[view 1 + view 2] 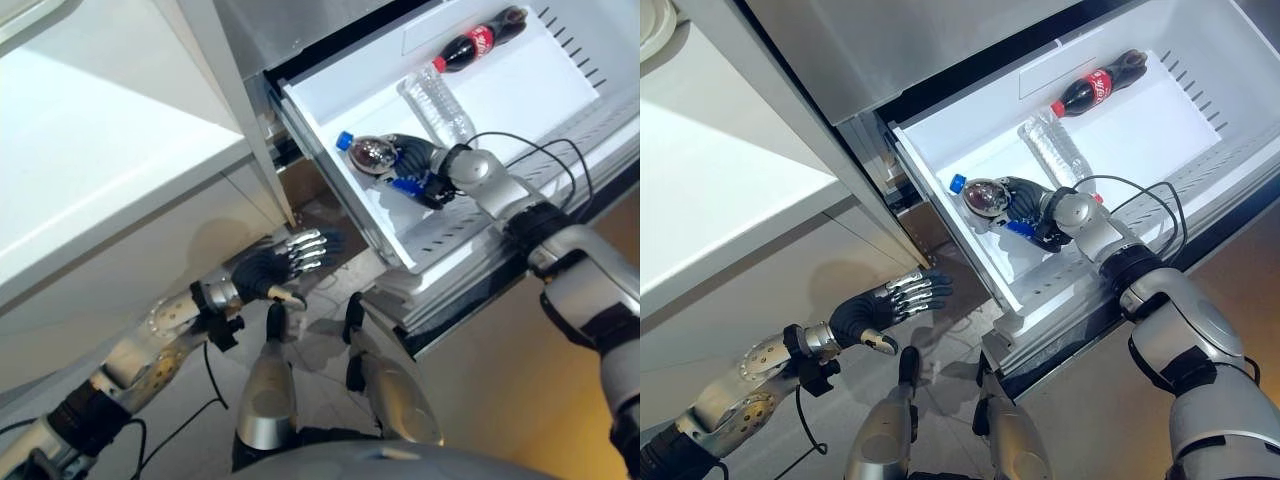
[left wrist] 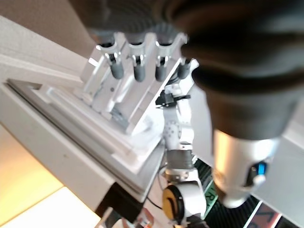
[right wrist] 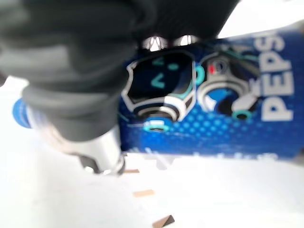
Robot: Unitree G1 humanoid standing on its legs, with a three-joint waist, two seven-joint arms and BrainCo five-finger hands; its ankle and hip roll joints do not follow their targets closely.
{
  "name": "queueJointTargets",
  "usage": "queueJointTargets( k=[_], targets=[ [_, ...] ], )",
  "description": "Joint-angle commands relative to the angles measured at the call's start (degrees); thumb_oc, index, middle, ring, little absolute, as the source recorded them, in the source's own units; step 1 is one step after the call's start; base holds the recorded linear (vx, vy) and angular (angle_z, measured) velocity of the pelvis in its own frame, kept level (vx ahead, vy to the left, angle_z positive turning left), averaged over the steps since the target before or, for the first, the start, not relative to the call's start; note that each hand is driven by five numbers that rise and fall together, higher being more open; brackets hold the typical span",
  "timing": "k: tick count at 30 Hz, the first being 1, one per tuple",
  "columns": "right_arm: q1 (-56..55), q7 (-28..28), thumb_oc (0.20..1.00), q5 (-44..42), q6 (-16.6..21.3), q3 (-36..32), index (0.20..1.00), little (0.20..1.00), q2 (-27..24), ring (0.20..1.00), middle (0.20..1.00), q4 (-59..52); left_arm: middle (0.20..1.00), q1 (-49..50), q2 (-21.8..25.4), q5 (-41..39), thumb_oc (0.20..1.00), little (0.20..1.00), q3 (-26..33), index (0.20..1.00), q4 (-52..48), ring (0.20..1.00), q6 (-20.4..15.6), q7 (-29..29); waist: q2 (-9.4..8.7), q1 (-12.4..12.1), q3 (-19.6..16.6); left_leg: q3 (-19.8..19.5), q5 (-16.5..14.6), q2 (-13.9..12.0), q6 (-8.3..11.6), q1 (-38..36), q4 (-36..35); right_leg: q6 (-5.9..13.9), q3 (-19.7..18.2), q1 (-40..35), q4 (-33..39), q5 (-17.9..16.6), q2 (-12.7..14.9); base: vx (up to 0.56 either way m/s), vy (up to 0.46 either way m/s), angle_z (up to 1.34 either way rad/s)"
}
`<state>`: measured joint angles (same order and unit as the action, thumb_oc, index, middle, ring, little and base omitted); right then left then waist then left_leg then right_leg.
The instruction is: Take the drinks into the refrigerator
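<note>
Lower left, my left hand (image 1: 283,262) hangs with fingers straight. I count three bottles in the open drawer (image 1: 335,125): blue-capped bottle (image 1: 368,153) gripped by my right hand (image 1: 415,160), clear bottle (image 1: 438,102), red-labelled cola bottle (image 1: 480,38) upper right

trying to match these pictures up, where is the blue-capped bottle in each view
Left eye view: blue-capped bottle lies at the near left end of the white drawer, under the right hand.
Right eye view: same spot, in the right hand.
Left wrist view: I cannot make it out.
Right wrist view: its blue label is close up.
Shared landmark: the drawer.
</note>
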<state>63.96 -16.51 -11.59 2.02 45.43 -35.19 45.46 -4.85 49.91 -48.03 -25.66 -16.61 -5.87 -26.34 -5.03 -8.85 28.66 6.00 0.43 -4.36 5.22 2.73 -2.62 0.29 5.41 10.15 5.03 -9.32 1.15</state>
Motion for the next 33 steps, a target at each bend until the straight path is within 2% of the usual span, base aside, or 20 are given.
queueJointTargets(
  k=[1, 13, 14, 15, 33],
  targets=[
    [6.4, 2.1, 0.200, 2.0, 2.6, -0.9, 0.200, 0.200, 2.2, 0.200, 0.200, 2.0, 1.000, 4.0, -0.6, 1.1, 1.000, 1.000, 2.6, 1.000, -7.2, 1.000, -1.7, -0.1, -0.23, -0.3, -0.4, -3.8, 1.0, -0.4, -1.75, 3.5, 1.4, 3.74, 1.6, 3.8, -11.2, 5.7, -0.9, 0.00, 0.000, 0.00],
    [6.5, 2.2, 0.203, 4.7, 2.4, -1.9, 0.203, 0.203, 4.2, 0.203, 0.203, 3.4, 1.000, 4.7, -1.8, 1.8, 1.000, 1.000, 3.7, 1.000, -7.0, 1.000, -1.6, 0.5, -0.73, -0.4, -0.2, -3.6, 0.8, -0.5, -1.91, 3.3, 0.9, 3.72, 1.3, 3.9, -10.8, 5.7, -1.2, 0.00, 0.000, 0.00],
    [6.6, 2.2, 0.454, 4.7, 2.3, -1.9, 0.454, 0.454, 4.3, 0.454, 0.454, 3.7, 1.000, 4.9, -1.9, 1.7, 1.000, 1.000, 3.9, 1.000, -7.1, 1.000, -1.6, 0.5, -0.76, -0.4, -0.2, -3.6, 0.8, -0.5, -1.91, 3.3, 0.9, 3.69, 1.2, 3.9, -10.8, 5.7, -1.2, 0.00, 0.000, 0.00],
    [6.7, 2.2, 1.000, 4.7, 2.3, -1.9, 1.000, 1.000, 4.4, 1.000, 1.000, 3.9, 1.000, 5.0, -1.9, 1.8, 1.000, 1.000, 3.9, 1.000, -7.2, 1.000, -1.6, 0.5, -0.79, -0.4, -0.2, -3.6, 0.8, -0.5, -1.91, 3.3, 0.8, 3.70, 1.2, 3.9, -10.8, 5.7, -1.2, 0.00, 0.000, 0.00],
    [7.8, 2.9, 1.000, 5.1, 2.3, -2.9, 1.000, 1.000, 5.8, 1.000, 1.000, 4.8, 1.000, 4.5, -2.5, 1.7, 1.000, 1.000, 3.9, 1.000, -6.5, 1.000, -1.5, 1.2, -1.05, -0.2, -0.2, -3.2, 0.5, -0.7, -1.99, 2.8, 0.6, 3.68, 1.0, 3.8, -10.7, 5.9, -1.4, 0.00, 0.000, 0.00]
  ],
)
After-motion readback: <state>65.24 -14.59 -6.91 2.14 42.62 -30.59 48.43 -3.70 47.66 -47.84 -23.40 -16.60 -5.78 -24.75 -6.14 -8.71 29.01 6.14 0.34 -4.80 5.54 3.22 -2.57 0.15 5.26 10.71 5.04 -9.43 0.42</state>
